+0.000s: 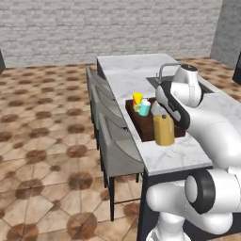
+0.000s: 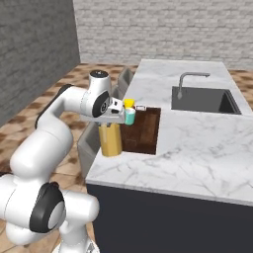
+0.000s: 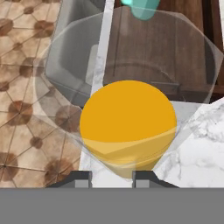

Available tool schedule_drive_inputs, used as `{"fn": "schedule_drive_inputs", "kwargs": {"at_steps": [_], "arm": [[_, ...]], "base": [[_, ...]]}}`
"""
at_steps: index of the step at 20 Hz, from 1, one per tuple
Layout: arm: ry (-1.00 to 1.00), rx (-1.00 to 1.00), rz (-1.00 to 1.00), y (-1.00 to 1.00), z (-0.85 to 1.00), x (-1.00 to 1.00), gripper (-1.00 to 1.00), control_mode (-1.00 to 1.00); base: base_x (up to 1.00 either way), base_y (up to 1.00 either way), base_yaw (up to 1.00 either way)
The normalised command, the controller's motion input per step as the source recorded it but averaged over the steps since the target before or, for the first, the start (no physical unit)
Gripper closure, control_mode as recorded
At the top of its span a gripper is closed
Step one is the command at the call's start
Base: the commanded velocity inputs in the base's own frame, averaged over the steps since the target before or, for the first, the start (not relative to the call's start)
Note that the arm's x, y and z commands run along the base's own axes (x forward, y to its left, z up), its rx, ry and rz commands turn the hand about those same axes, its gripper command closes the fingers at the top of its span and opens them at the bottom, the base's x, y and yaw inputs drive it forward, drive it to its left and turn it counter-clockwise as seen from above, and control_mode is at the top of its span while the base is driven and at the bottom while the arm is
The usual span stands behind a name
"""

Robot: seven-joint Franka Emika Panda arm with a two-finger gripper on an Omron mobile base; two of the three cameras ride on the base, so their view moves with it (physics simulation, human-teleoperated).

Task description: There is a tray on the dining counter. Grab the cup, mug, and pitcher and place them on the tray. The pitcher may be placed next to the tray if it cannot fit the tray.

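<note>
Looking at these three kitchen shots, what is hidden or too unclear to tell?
- Claw grip: in the hand view the fingertips show, but contact with the glass is unclear.
- Pitcher base against the tray: in the left base view the pitcher covers part of the tray's near edge, so on, overlapping or beside it is unclear.
- Cup: the mug partly covers it; its side mark is too small.
- Sink: the arm hides part of it, only in the left base view.
</note>
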Motion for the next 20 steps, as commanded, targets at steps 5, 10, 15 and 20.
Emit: {"fn": "schedule_drive_inputs", "kwargs": {"at_steps": [5,10,15,20], "arm": [[0.00,0.00,0.00,0.00,0.00,0.00,1.00,1.00],[0.00,0.00,0.00,0.00,0.00,0.00,1.00,1.00],[0.00,0.00,0.00,0.00,0.00,0.00,1.00,1.00],[0.00,0.02,0.00,-0.16,0.02,0.01,1.00,-1.00]], "base": [[0.25,-0.10,0.00],[0.28,-0.11,0.00],[0.22,-0.08,0.00],[0.04,-0.02,0.00]]}}
